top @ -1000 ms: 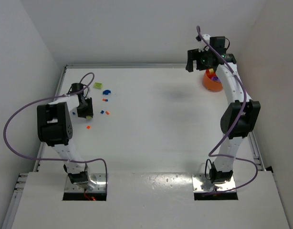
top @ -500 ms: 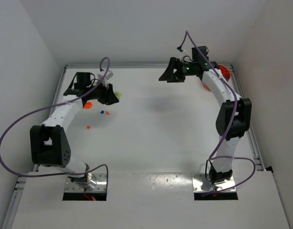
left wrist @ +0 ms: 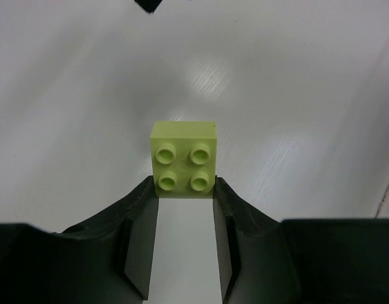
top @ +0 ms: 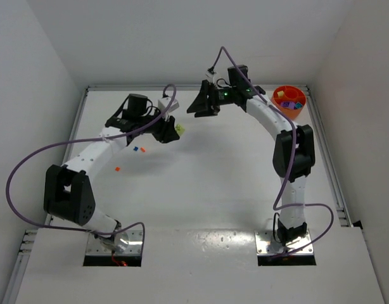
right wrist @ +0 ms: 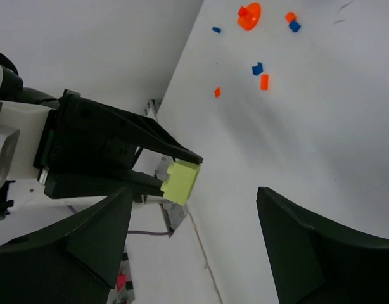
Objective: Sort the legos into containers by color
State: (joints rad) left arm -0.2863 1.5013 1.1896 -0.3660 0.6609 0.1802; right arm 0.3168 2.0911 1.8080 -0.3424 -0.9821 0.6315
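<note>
Legos (top: 139,149) dot the white worktop (top: 232,190) at far left, and others sit in the orange bowl (top: 289,113) at far right. The right tool (top: 201,106) hangs spread, facing the left tool (top: 171,132) — which is pinching one yellow-green brick (left wrist: 184,158) aloft.

left jaws gripping, right jaws spread wide

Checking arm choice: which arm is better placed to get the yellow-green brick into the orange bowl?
Right, probably. The orange bowl sits at the far right corner beside that arm, and the right hand is open, facing the yellow-green brick. The left hand grips it mid-table, far from the bowl.
</note>
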